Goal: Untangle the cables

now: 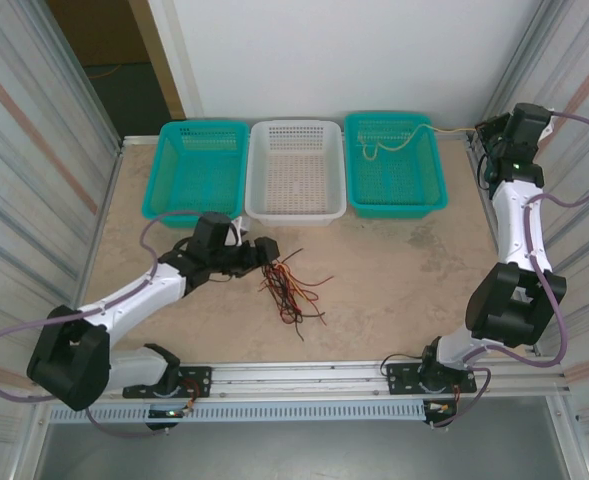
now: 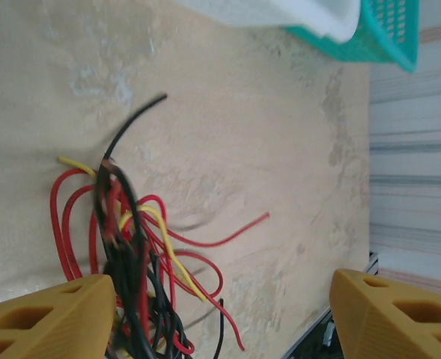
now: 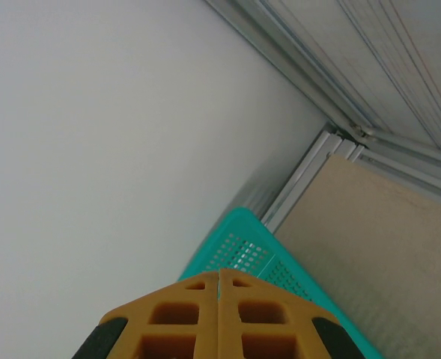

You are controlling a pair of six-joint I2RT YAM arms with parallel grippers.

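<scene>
While left pincer (image 2: 220, 303) gapes and right pincer (image 3: 219, 280) is pressed together, red, yellow, black cables (image 2: 119, 217) lie tangled.

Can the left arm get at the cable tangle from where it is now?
Probably yes. The left claw hangs open right at the cables, most strands lying between its fingers, and nothing stands in between.

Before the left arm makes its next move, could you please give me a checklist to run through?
1. Left tool open: ok.
2. Cables separated: not ok; red, yellow and black lie in one tangle.
3. Single strand lined up between its fingers: not ok.
4. Right tool shut on a yellow cable: ok.
5. Right tool away from the tangle, beside the right teal basket: ok.
</scene>
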